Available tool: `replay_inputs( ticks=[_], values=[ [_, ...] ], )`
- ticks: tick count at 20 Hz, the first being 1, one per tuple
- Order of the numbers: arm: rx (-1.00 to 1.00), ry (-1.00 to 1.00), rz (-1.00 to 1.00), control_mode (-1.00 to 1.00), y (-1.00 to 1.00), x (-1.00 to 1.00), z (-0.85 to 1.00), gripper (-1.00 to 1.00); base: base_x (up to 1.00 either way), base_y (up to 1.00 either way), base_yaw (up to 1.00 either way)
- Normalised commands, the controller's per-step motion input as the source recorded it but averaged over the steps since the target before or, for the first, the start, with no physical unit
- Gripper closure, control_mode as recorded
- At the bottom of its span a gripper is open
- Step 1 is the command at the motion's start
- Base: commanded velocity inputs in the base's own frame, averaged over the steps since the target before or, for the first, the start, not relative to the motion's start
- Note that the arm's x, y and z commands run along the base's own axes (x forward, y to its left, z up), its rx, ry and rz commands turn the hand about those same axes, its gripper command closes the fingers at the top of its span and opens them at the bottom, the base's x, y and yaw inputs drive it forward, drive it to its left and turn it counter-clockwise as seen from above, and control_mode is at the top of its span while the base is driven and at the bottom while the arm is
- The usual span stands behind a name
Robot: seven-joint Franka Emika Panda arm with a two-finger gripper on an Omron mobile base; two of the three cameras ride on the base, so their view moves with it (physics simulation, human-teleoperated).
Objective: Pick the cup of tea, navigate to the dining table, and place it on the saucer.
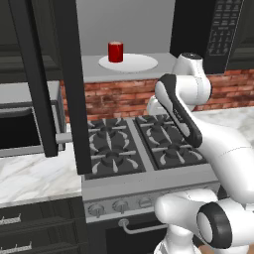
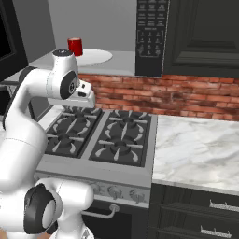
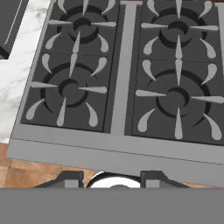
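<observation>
Gripper over stove; cup of tea on plate

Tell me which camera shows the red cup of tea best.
The left base view: the cup of tea stands unblocked on the white plate. The right base view shows it just behind the arm. The hand view faces the stove.

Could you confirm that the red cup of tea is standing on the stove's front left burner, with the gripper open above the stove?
Not quite: the cup of tea is not on a burner. It stands on the wide white plate in the open microwave above the stove, above the brick strip, as the left base view shows. The rest holds: in the hand view the gripper is open above the stove.
</observation>
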Motion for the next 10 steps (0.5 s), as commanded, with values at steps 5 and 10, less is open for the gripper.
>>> replay_inputs(
  ticks=[5, 10],
  values=[
    [0.0, -0.03, 0.0, -1.0, 0.11, -0.05, 0.0, -1.0, 0.0, 0.0, 0.0],
    [0.07, -0.23, 0.0, -1.0, 0.05, -0.15, 0.29, -1.0, 0.0, 0.0, 0.0]
  ],
)
